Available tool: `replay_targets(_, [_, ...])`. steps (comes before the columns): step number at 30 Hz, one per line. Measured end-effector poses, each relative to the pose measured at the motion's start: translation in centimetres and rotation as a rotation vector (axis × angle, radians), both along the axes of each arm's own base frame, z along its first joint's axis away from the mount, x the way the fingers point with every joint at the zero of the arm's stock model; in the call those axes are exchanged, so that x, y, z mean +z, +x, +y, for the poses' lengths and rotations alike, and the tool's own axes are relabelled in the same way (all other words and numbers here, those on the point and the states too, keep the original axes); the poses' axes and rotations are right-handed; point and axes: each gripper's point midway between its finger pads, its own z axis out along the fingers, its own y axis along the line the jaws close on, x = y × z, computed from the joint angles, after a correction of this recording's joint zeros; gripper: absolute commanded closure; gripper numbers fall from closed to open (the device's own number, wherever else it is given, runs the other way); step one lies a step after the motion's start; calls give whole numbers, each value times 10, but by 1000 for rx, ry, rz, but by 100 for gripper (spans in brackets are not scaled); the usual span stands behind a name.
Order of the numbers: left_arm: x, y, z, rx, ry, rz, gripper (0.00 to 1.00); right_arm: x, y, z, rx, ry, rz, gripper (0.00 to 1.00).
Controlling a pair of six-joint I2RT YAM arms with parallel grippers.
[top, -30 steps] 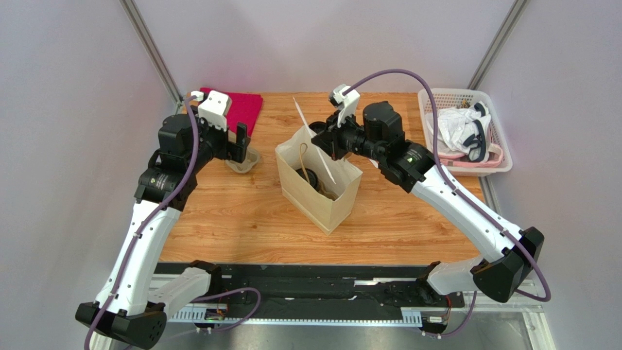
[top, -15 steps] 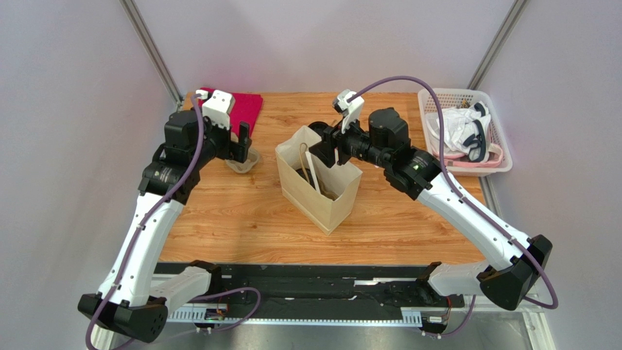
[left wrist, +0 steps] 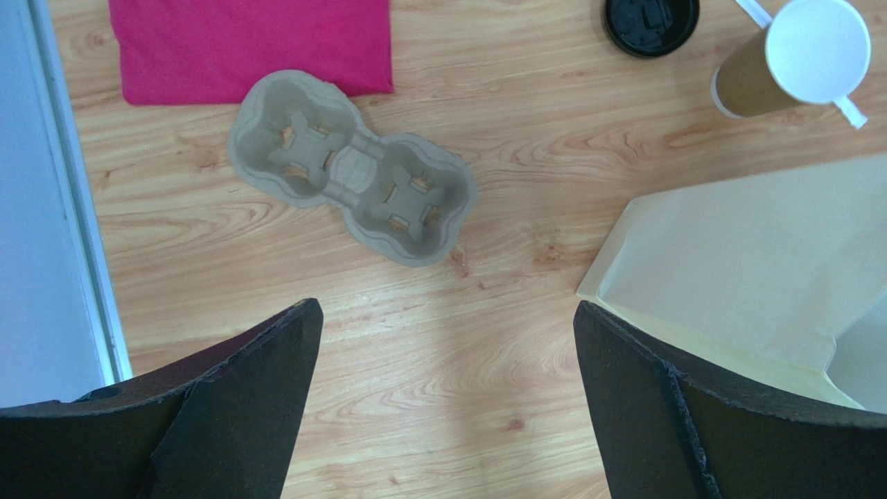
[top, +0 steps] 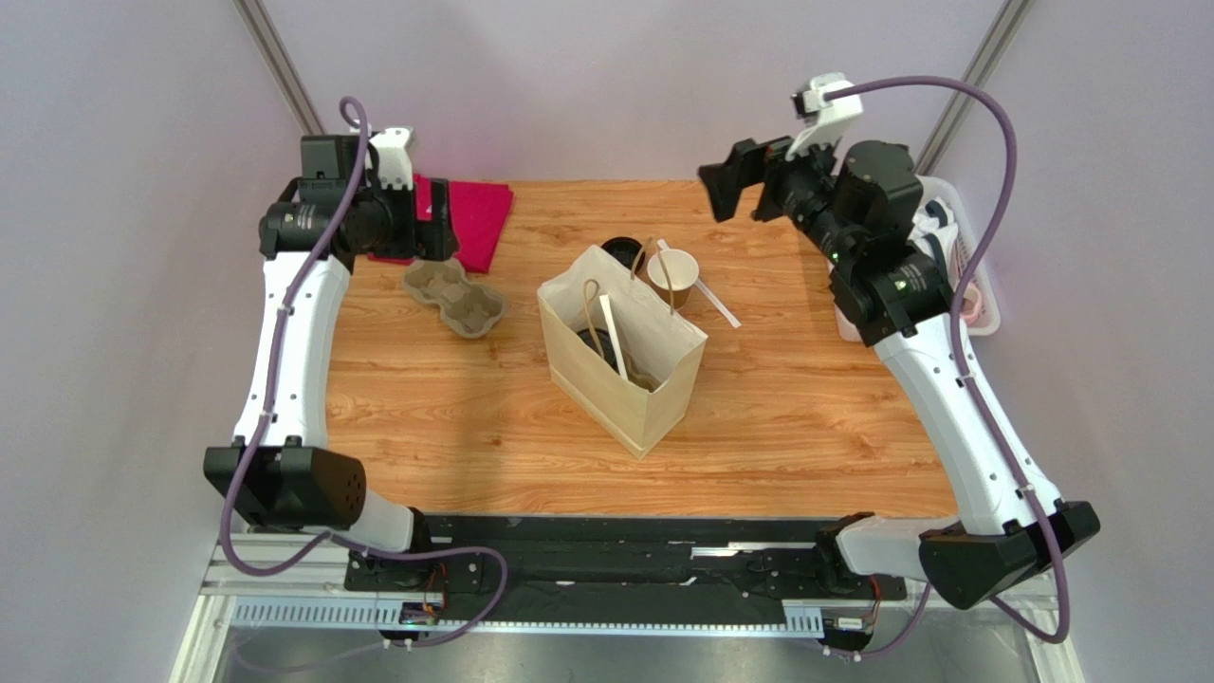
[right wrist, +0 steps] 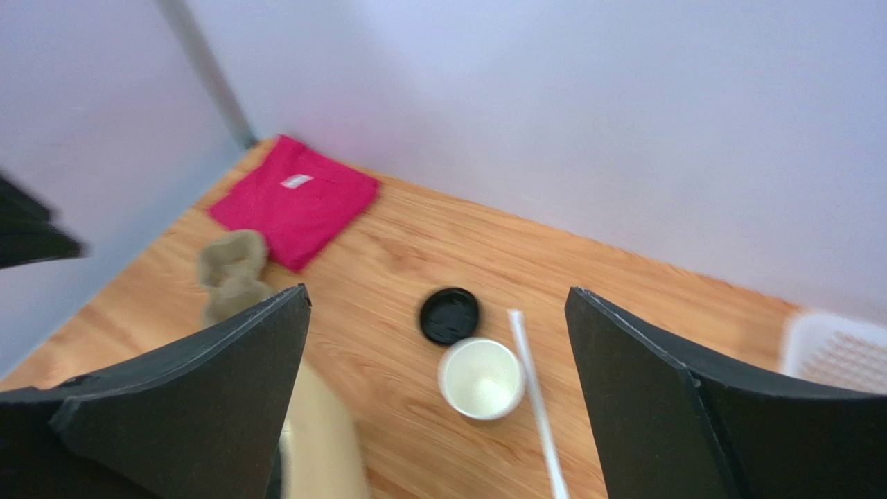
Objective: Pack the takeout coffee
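Observation:
The takeout coffee (top: 606, 346) shows only as a dark round lid deep inside the upright tan paper bag (top: 623, 363) at the table's middle, with a white straw (top: 614, 336) leaning beside it. My left gripper (top: 435, 221) hangs open above the back left, by the red cloth and the cup carrier (left wrist: 354, 179). My right gripper (top: 730, 178) is raised high at the back right, open and holding nothing. In the right wrist view, my right gripper (right wrist: 437, 295) frames the far table.
Behind the bag stand an open tan cup with a white inside (top: 673, 271), a loose black lid (top: 621, 252) and a second straw (top: 713, 302). A red cloth (top: 463, 216) lies at the back left. A white basket (top: 958, 285) sits behind the right arm.
My right gripper opened at the bag, left the straw in it, then rose away to the back right. The left arm pulled back from the carrier toward the back left.

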Motion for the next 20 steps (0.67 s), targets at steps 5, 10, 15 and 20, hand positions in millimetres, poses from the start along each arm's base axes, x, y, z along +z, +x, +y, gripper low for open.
replay_targets(5, [-16,6,3,-35,-48,100,1,-59,32,-77,-210,-44,137,0])
replay_targets(10, [-52,-4,-11,-109,-94,225,1,-142,32,-138,-338,-91,375,0])
replay_targets(15, [-88,-21,-15,-128,-117,338,1,-214,5,-162,-362,-152,572,0])
replay_targets(20, [-107,-31,-14,-124,-115,391,1,-246,-27,-155,-300,-189,666,0])
